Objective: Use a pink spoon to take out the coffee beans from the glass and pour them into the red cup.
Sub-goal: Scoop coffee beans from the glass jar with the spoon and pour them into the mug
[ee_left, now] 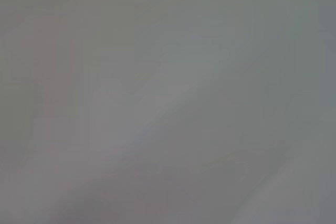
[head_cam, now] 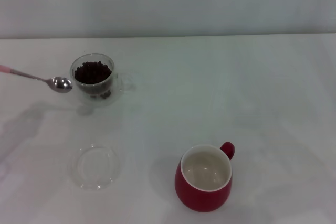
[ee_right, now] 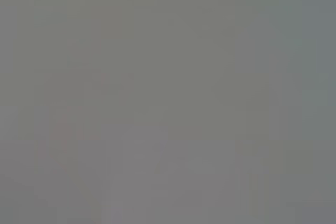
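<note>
Spoon poised beside the bean-filled glass

Nearest the robot, toward its right, the red cup (head_cam: 205,180) stands upright on the white table (head_cam: 247,87), its cream inside bare and its loop handle turned to the far right. Level with it on the left lies a flat round clear glass disc (head_cam: 96,167), well apart from the cup. Farther back on the left stands the glass (head_cam: 94,78), upright, holding a dark heap of coffee beans (head_cam: 93,72), its clear side handle pointing right. Just beside its left wall hangs the pink spoon (head_cam: 37,77), silver bowl toward the glass, whether touching it I cannot tell; the pale pink handle runs out past the left edge of the head view. Neither gripper shows in any view, but the left most likely holds the spoon by its handle; how wide either gripper stands cannot be told. Both wrist views give only featureless grey.
</note>
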Robot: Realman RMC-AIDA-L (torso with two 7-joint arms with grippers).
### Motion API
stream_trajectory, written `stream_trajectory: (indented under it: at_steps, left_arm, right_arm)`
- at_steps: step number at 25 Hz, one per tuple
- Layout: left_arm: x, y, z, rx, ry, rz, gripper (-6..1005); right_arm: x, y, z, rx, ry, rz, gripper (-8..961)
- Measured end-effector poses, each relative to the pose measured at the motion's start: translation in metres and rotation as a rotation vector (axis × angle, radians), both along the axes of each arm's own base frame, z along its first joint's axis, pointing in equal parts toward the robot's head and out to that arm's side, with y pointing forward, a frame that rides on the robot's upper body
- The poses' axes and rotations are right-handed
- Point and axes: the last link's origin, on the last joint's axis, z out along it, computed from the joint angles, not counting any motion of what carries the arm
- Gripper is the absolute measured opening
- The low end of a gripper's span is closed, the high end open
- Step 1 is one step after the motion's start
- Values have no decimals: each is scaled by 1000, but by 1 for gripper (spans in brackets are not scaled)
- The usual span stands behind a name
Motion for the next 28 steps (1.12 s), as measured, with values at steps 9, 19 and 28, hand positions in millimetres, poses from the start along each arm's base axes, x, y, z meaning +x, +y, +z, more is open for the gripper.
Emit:
stream_trajectory:
  at_steps: [9, 19, 28]
  left_arm:
    - [19, 52, 44, -97, 217, -39, 132]
    - [42, 86, 69, -135, 327, -59, 131]
    - [45, 96, 63, -218, 418, -20, 131]
  right_arm:
    - [-14, -23, -25, -139, 40, 137, 366]
    - [-25, -45, -40, -215, -15, 245, 366]
    - [-20, -61, -38, -196, -15, 237, 367]
